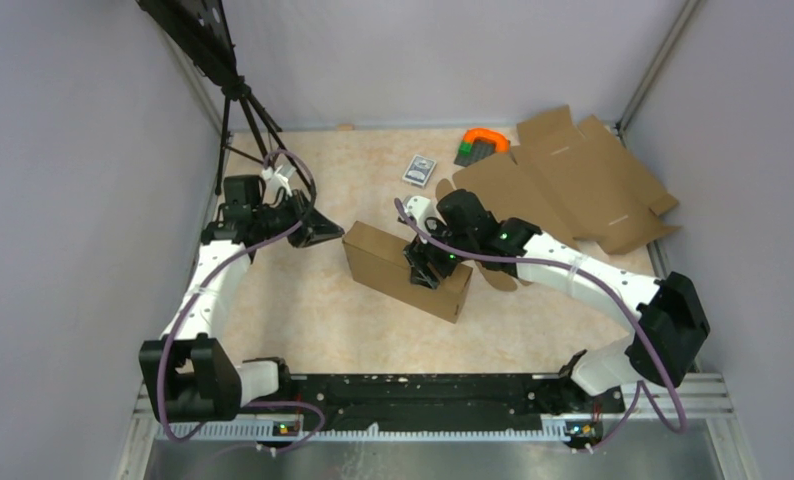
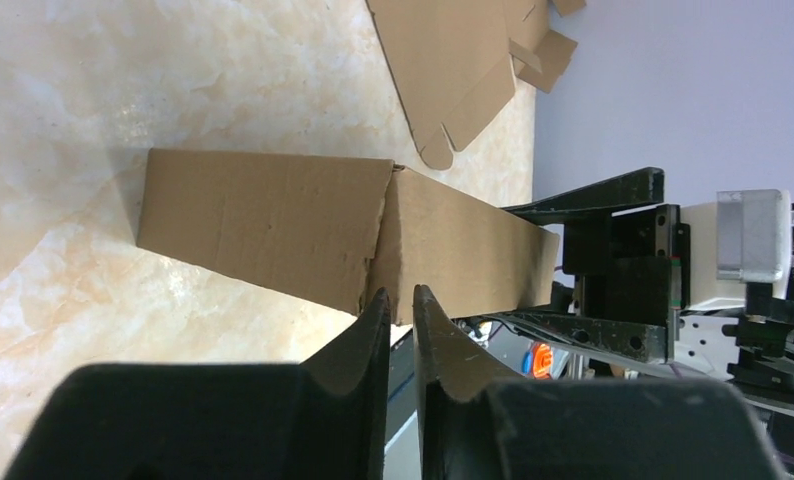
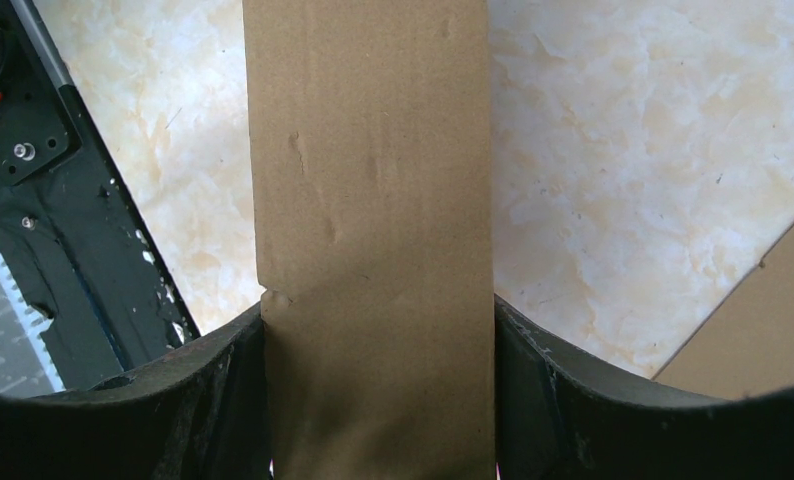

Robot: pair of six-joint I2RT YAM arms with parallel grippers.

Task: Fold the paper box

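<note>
The right pincer (image 1: 428, 268) clamps the paper box (image 1: 378, 252) across its narrow width, one finger pressed to each side wall. The left pincer (image 2: 401, 305) holds nothing, its jaws nearly together; the box's end lies just beyond its tips

The paper box (image 1: 383, 258) lies in front and left of the flat blank (image 1: 573, 185).

overhead view faces down; 2 wrist views closely share the paper box (image 1: 378, 255).
</note>
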